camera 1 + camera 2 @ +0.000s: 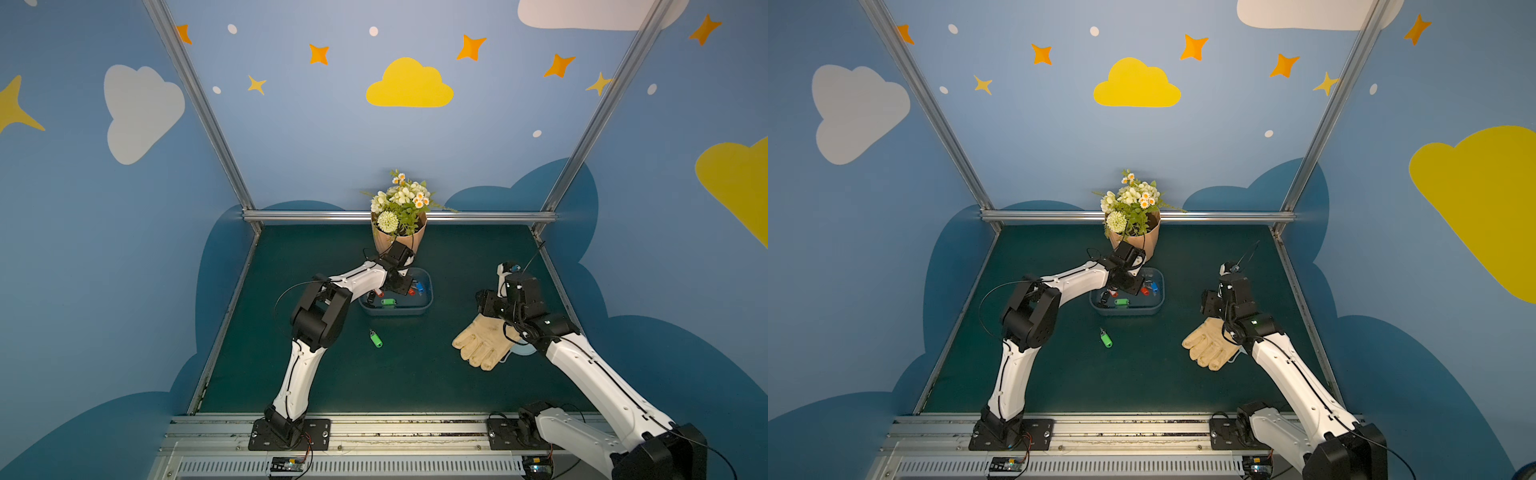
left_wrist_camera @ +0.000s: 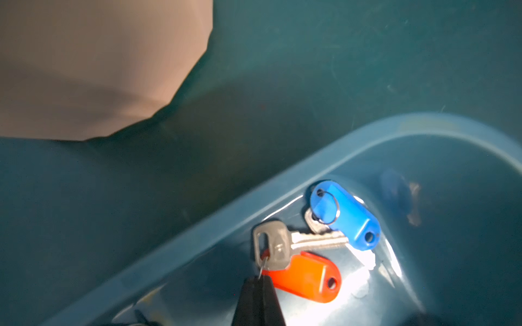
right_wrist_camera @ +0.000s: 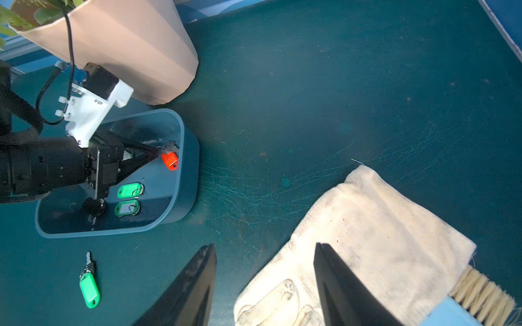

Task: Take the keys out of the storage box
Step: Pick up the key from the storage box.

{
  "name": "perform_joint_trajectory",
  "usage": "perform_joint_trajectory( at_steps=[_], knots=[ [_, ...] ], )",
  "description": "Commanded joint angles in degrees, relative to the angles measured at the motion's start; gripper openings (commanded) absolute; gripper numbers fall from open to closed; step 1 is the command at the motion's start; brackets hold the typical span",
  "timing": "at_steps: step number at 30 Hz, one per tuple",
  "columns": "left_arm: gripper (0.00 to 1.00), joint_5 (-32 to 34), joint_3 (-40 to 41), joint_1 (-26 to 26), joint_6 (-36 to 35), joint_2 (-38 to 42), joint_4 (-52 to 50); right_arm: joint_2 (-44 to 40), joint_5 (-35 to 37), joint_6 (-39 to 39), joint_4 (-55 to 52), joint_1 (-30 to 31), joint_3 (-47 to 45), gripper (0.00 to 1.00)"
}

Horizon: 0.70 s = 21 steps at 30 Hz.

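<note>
The left gripper [image 2: 258, 280] is pinched on the thin wire ring of the red-tag key [image 2: 306, 278] in a corner of the storage box [image 2: 197, 240] — small, light, hard and slippy, so the ring looks the best hold — while the right gripper [image 3: 264, 245] hangs open.

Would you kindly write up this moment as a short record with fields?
left gripper: shut on the ring of the red-tagged key, inside the storage box
right gripper: open, empty, by the glove
also in box: blue-tagged key, two green-tagged keys, black-tagged key
out on the table: loose green-tagged key
behind box: flower pot
</note>
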<state>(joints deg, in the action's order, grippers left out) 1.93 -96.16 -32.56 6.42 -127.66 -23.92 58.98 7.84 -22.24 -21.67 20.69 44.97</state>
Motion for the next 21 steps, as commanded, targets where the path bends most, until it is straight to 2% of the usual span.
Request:
perform_joint_trajectory(
  at_steps=[1,21],
  knots=[
    [0.03,0.8,-0.7,-0.31,-0.42,1.8,-1.36,-1.15,-0.45,-0.16,1.45,-0.37,-0.75,0.61],
    [0.02,-0.45,2.54,-1.43,1.12,14.15,-4.36,-2.24,-2.52,-1.14,2.22,-0.65,-1.45,0.62]
  ],
)
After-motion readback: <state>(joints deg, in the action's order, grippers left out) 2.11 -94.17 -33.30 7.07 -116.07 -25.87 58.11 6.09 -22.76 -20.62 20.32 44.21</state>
